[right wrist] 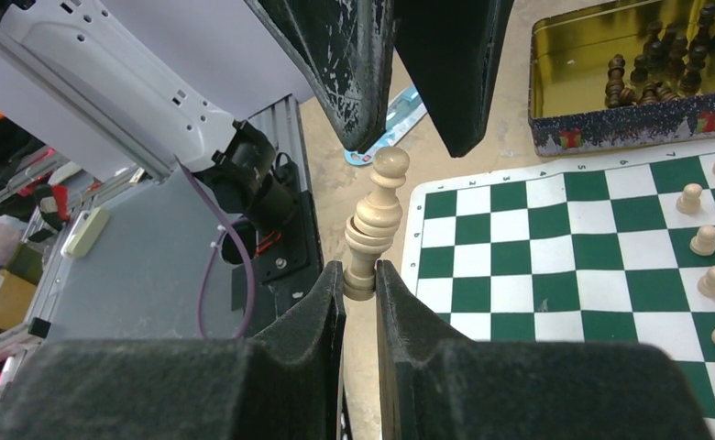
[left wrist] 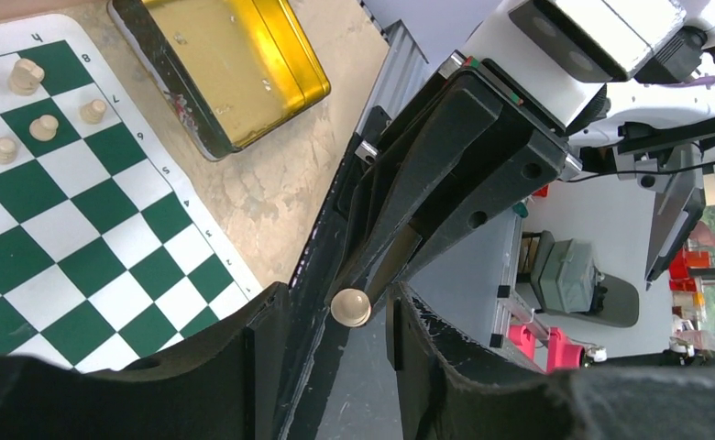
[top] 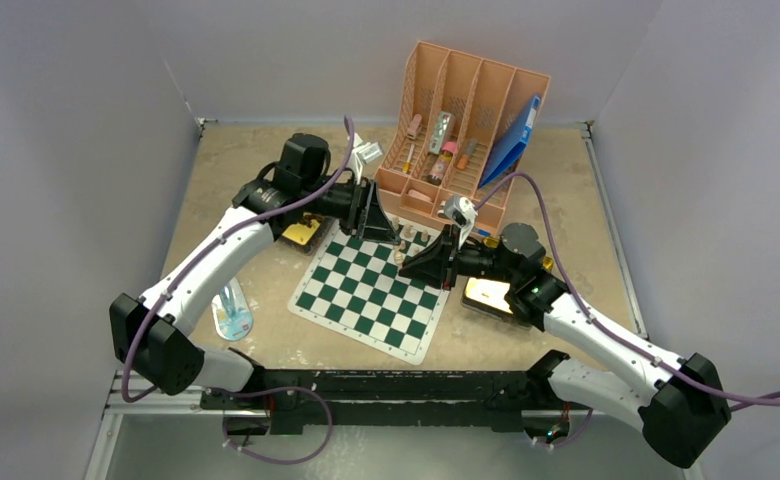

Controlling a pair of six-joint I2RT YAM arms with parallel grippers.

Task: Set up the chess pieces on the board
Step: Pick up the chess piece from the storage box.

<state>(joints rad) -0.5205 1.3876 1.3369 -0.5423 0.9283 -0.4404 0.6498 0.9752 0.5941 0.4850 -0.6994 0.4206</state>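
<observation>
My right gripper [right wrist: 360, 268] is shut on the base of a tall pale tan chess piece [right wrist: 377, 220], holding it in the air over the far edge of the green and white board [top: 371, 295]. My left gripper [left wrist: 337, 293] faces it with its jaws apart. The piece's round head [left wrist: 351, 306] sits right at the left fingertips [left wrist: 267, 321], with a gap on each side. In the top view the left gripper [top: 396, 238] and the right gripper [top: 406, 266] meet tip to tip. Several pale pieces [right wrist: 702, 238] stand along one side of the board.
A gold tin [right wrist: 629, 73] holding dark brown pieces lies left of the board, and another gold tin [left wrist: 235, 64] lies to its right. A pink desk organizer [top: 466, 120] with a blue folder [top: 511, 140] stands behind. A clear packet [top: 233, 312] lies at the front left.
</observation>
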